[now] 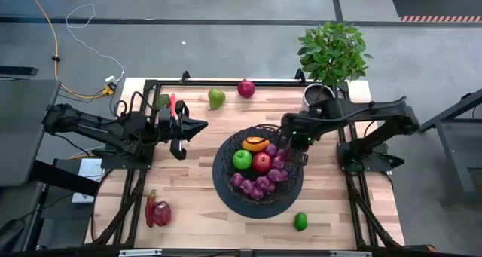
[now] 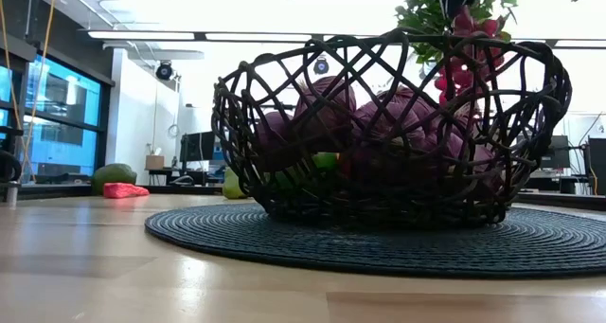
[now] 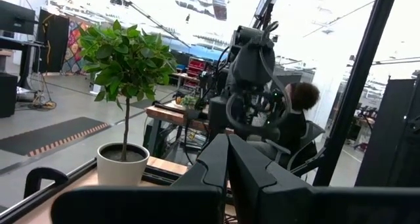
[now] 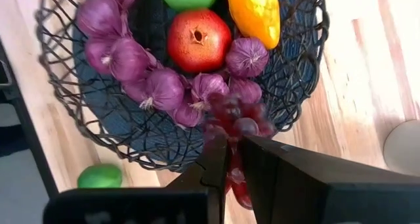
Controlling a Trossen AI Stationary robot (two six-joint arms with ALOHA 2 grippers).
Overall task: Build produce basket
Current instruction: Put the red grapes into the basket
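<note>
A robotics lab: a framed wooden surface (image 1: 196, 189) on grey concrete floor (image 1: 226, 38), trailing cables (image 1: 56, 57), ceiling strip lights (image 2: 189, 36), monitors (image 2: 199, 147) behind.

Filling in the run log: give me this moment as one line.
right pincer: shut on grapes, above basket | left pincer: shut, waiting left of basket | outside: pear, lime

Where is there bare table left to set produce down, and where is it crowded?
Bare wood lies between the basket and the red pepper, and between the pear and the basket's rim. The basket's right edge is crowded: the right gripper holds grapes over it.
</note>
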